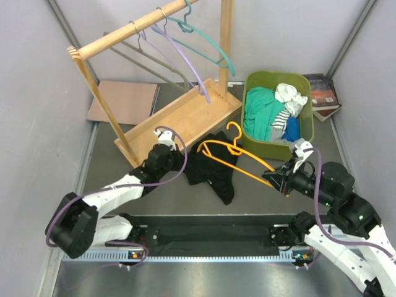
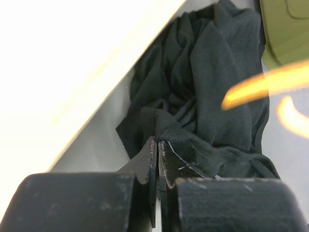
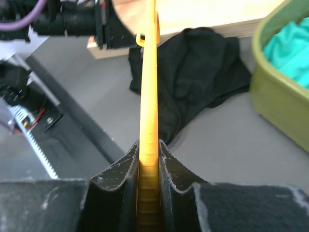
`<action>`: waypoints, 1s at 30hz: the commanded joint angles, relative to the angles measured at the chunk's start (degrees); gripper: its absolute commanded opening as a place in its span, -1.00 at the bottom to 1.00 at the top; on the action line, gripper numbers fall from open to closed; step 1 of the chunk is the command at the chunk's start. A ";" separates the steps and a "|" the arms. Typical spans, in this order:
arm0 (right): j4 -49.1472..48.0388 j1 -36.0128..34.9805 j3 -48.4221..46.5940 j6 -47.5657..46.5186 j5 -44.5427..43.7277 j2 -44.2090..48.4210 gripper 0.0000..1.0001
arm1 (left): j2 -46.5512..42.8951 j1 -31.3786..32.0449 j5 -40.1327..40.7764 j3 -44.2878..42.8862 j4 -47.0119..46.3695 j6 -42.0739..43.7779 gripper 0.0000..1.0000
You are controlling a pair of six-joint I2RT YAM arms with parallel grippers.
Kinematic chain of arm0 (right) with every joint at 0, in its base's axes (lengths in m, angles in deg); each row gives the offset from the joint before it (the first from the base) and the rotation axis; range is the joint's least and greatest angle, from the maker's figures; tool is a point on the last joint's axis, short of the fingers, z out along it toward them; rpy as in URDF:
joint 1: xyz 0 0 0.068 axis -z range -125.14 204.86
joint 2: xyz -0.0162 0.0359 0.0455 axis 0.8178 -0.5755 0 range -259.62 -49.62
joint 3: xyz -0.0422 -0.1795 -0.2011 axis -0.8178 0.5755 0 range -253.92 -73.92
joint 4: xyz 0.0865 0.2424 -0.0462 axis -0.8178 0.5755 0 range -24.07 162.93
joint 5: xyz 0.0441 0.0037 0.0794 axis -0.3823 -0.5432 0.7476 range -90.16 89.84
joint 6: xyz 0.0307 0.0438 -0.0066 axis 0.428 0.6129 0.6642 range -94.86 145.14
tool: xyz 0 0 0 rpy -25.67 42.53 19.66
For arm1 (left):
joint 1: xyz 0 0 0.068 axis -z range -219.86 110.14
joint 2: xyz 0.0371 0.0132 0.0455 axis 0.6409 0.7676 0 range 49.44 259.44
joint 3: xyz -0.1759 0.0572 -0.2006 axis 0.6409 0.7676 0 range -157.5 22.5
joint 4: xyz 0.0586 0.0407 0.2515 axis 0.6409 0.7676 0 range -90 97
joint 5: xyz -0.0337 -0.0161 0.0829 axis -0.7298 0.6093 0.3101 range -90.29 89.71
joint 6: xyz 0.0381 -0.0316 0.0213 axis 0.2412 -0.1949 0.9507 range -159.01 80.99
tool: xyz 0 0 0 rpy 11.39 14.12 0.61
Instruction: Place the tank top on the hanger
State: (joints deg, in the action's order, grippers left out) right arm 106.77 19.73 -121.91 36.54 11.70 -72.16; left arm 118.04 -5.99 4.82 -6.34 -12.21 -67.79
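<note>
Left hand point(image 2: 158, 145) clenched on the near edge of the tank top point(image 2: 212, 87), crumpled on the counter point(image 1: 266, 201); right hand point(image 3: 148, 145) grasps the hanger point(image 3: 148, 96), long axis pointing leftward over the fabric.

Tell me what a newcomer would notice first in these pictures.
The bright orange hanger, clamped edge-on in the right claw, juts out mid-scene. Beneath it the black tank top lies crumpled beside the base of the wooden rack, with the left claw pinched shut on its near edge. At far right, a green bin brims with teal and white clothes.
</note>
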 commanded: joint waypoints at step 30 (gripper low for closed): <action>-13.32 -0.46 7.29 0.55 8.18 1.01 -1.00 | -12.61 0.06 0.52 -9.12 20.20 5.04 -1.00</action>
State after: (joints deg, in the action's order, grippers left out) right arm 100.58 19.73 -115.49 36.87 19.61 -70.74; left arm 107.24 -5.99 6.81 -12.35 7.81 -63.66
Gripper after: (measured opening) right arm 0.159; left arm 0.016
